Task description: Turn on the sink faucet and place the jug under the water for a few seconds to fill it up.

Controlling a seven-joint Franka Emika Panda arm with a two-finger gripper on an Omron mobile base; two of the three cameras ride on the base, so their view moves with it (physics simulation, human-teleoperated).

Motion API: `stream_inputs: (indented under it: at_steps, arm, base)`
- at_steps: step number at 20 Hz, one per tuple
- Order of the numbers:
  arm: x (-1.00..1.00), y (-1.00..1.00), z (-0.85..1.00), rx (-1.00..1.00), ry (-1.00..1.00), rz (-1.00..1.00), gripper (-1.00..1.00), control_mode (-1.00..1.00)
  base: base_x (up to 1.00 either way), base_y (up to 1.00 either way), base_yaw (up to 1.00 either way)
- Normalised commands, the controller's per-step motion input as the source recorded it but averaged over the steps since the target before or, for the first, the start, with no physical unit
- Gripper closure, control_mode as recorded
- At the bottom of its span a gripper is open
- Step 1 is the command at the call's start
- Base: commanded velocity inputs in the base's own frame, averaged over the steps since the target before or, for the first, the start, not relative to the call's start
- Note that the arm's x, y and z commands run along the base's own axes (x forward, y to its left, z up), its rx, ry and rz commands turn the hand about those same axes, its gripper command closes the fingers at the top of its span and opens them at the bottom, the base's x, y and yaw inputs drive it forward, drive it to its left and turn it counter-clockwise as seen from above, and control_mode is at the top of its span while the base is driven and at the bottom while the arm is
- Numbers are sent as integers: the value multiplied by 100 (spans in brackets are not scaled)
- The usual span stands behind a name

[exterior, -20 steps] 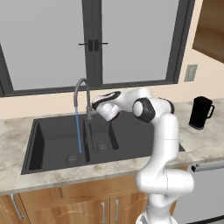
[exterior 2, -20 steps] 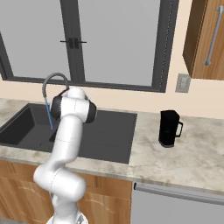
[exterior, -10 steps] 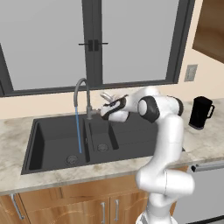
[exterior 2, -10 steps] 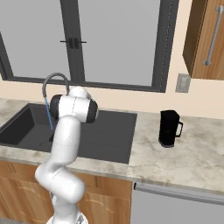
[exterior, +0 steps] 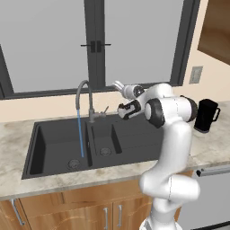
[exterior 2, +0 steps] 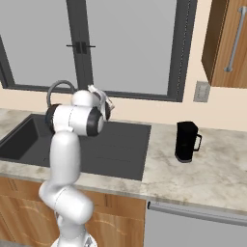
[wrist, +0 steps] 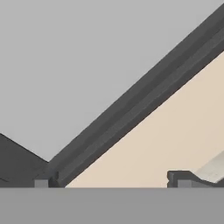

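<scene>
While the water (exterior: 80, 134) falls as a thin blue line from the faucet (exterior: 84, 96) into the left basin of the sink (exterior: 49, 143), the faucet stands upright with its arched spout turned left and its small lever pointing right. Just right of the lever the pincer (exterior: 117, 85) hangs with its fingers spread wide, holding nothing; since the earlier frames it has drawn back from the faucet and lifted. Far right, the jug (exterior: 206, 115) stands upright on the tabletop (exterior: 211, 146), handle to the right, well apart from the sink, with the white arm between them.
</scene>
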Motion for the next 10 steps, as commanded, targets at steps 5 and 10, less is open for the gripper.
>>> stream_inputs:
  at_steps: [5, 10]
  arm:
    - [-20, -12, 99, 0, 0, -12, -100, -100]
    - [-52, -10, 96, 0, 0, -8, -100, -100]
  base:
    - [0, 0, 0]
    - [0, 0, 0]
